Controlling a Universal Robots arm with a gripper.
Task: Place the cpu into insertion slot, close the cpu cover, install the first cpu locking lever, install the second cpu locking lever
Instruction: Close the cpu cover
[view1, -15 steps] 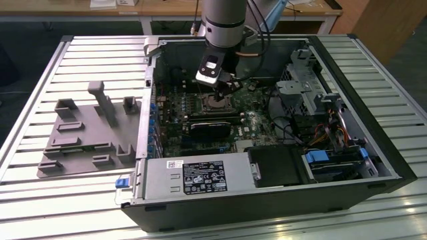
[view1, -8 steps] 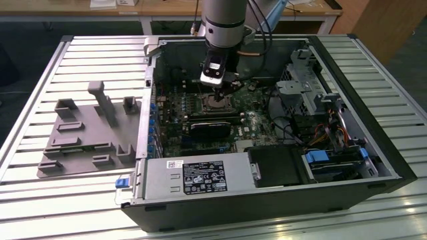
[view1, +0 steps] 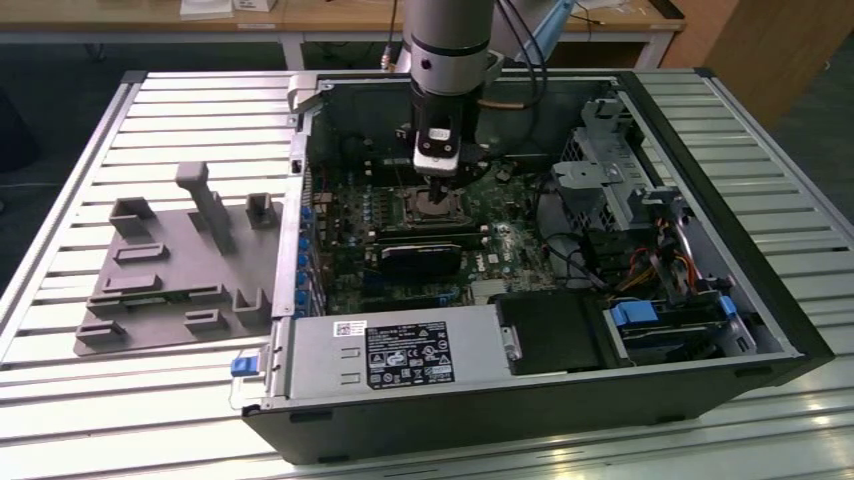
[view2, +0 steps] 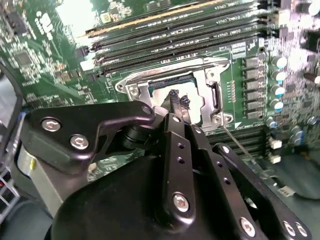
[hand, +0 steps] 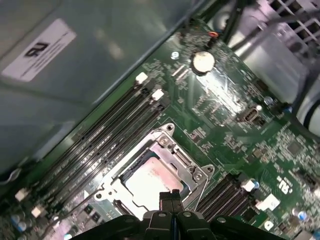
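- The gripper (view1: 438, 188) hangs straight down from the arm inside the open computer case (view1: 534, 420), right over the insertion slot (view1: 430, 207) on the green motherboard (hand: 240, 140).
- In both wrist views its two fingertips (hand: 171, 196) are pressed together with no gap and nothing between them. They sit over the chip's pale top, but we cannot tell whether they touch the metal.
- The cpu (hand: 150, 182) already lies flat in the slot, its pale silver top showing through the window of the cpu cover (hand: 162, 145).
- The cover looks lowered over the chip, framing it on all sides.
- In the second wrist view a thin wire locking lever (view2: 237, 142) runs out from the socket's corner across the board. We cannot tell whether it is hooked down.
- We judge the cpu to be light and rigid, with a smooth lid that slips easily and a delicate underside. It is best taken by two opposite edges and kept level.
- The cover is thin sheet metal on a hinge, stiff but easy to bend, so we would press on its frame and not on the chip.
- The lever is springy wire and is best worked at its free end.
- The long black memory slots (view2: 175, 40) run just beside the socket and leave little room.
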